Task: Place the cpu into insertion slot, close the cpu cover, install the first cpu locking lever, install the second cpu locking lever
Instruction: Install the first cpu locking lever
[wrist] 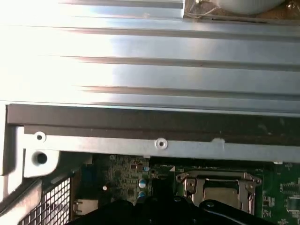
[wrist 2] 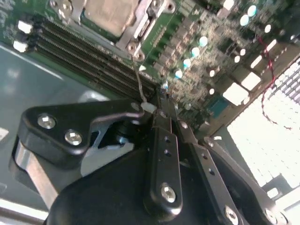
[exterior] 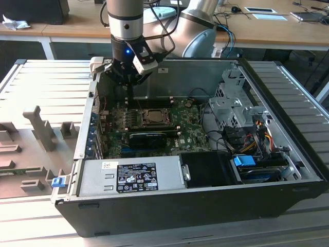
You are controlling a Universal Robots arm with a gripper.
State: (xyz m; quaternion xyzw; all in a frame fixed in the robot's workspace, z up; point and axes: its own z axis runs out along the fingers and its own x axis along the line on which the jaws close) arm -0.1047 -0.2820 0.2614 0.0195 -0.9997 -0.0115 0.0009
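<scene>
Gripper (wrist 2: 161,101): seen closest in the second wrist view, fingers drawn together to a narrow tip, nothing clamped, poised over the memory slots (wrist 2: 89,56).
Thin wire lever (wrist 2: 138,77): just ahead of the tip.
Cpu (wrist 2: 110,13): already seated in the insertion slot (exterior: 152,118), cpu cover (wrist: 218,185) lying shut.
Step judged: a locking lever is being installed; a precise hook and push is needed.
Computer case (exterior: 205,206): open, on the counter (exterior: 36,98).
</scene>
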